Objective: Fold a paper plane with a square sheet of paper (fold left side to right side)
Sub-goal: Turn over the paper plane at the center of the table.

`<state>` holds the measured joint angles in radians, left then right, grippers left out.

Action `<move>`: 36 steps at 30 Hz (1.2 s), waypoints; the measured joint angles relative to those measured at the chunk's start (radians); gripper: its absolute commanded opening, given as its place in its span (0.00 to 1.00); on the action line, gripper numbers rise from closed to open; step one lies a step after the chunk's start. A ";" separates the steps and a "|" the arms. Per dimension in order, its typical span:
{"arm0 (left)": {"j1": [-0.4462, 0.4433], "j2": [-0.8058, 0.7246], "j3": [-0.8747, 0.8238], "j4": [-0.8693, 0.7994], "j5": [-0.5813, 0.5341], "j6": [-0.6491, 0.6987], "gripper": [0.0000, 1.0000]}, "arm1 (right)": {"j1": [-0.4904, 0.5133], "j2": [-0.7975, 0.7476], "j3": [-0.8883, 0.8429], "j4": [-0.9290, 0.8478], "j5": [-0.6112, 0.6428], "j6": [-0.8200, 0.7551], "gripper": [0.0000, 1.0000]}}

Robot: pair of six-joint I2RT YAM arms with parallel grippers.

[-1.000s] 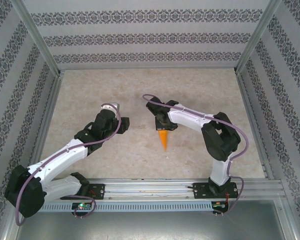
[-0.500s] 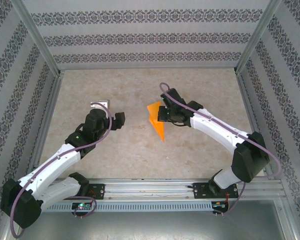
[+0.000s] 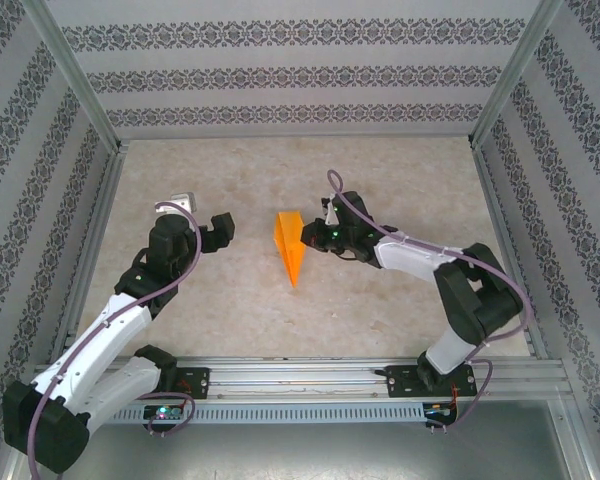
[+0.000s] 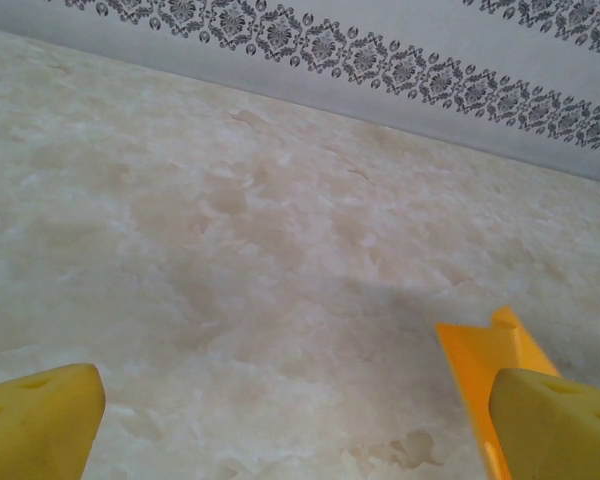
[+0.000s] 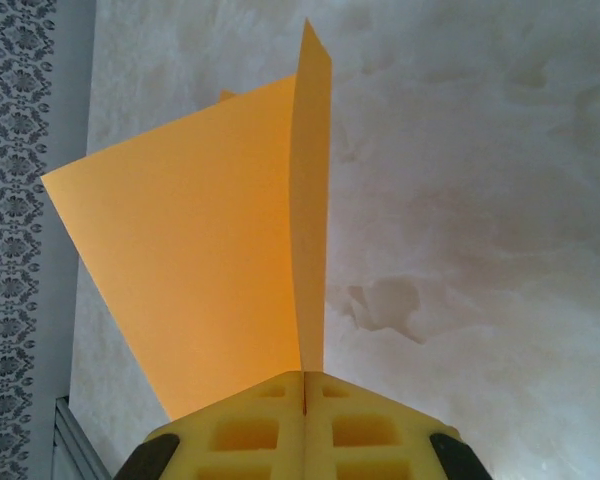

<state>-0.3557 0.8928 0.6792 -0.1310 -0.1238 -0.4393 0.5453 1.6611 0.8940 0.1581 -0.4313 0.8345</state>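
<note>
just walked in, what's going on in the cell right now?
Two-arm paper folding. The right end effector is shut on the orange paper plane, holding it near the middle of the table with its pointed end toward the arm bases. The left end effector is open and empty, to the plane's left, not touching it.

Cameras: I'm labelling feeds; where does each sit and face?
Top external: above, behind the bases, looking down on the beige table; left arm and right arm show.
Left wrist: low, facing the patterned wall; own yellow fingers spread.
Right wrist: looks along shut yellow fingers pinching the bright orange folded paper plane.
All three share that plane.
</note>
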 measured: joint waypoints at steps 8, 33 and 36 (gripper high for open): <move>0.011 0.029 -0.023 0.004 0.040 -0.026 0.99 | -0.027 0.164 -0.061 0.244 -0.088 0.050 0.00; 0.024 0.293 0.003 0.014 0.262 -0.105 0.87 | -0.053 0.190 -0.114 0.282 -0.085 0.029 0.09; 0.024 0.335 0.016 0.028 0.299 -0.116 0.86 | -0.053 0.187 -0.114 0.277 -0.083 0.025 0.13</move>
<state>-0.3317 1.2278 0.6949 -0.1028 0.1749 -0.5552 0.4923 1.8481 0.7795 0.4347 -0.5140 0.8593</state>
